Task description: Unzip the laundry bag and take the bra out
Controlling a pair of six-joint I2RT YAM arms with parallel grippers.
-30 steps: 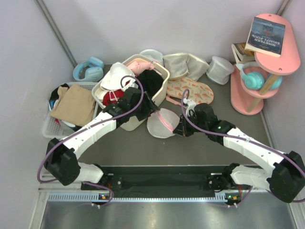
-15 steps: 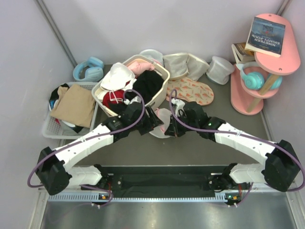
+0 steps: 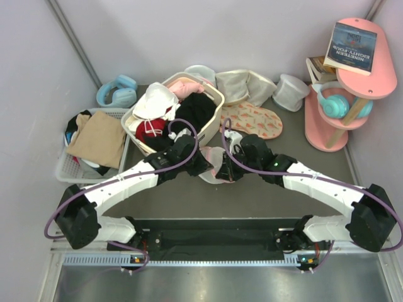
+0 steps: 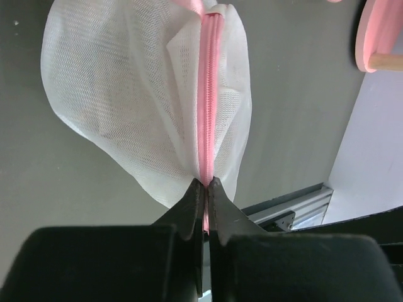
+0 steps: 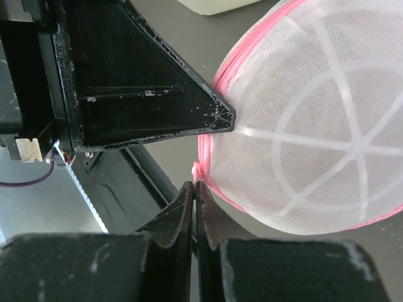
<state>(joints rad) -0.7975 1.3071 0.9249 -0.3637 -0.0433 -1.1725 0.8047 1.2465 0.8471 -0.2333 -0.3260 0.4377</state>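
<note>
The laundry bag [image 3: 214,165], a white mesh pouch with a pink zip, sits between my two grippers in front of the cream basket. In the left wrist view its mesh [image 4: 126,94] hangs ahead, the pink zip [image 4: 209,94] running straight into my left gripper [image 4: 206,184], which is shut on that zipped rim. In the right wrist view the ribbed pouch [image 5: 315,138] fills the right side. My right gripper [image 5: 195,184] is shut on the small pink zip pull [image 5: 197,170] at the rim. The bra is hidden.
A cream laundry basket [image 3: 216,99] full of clothes stands just behind the bag. A white tray of clothes [image 3: 63,165] and blue headphones [image 3: 116,91] lie to the left. A printed pink cloth [image 3: 255,119], a white domed pouch [image 3: 289,91] and a pink shelf [image 3: 343,100] are to the right.
The right arm drew the bag leftward. The left gripper came in from the basket side, open, and has now shut on the bag's pink zip rim.
</note>
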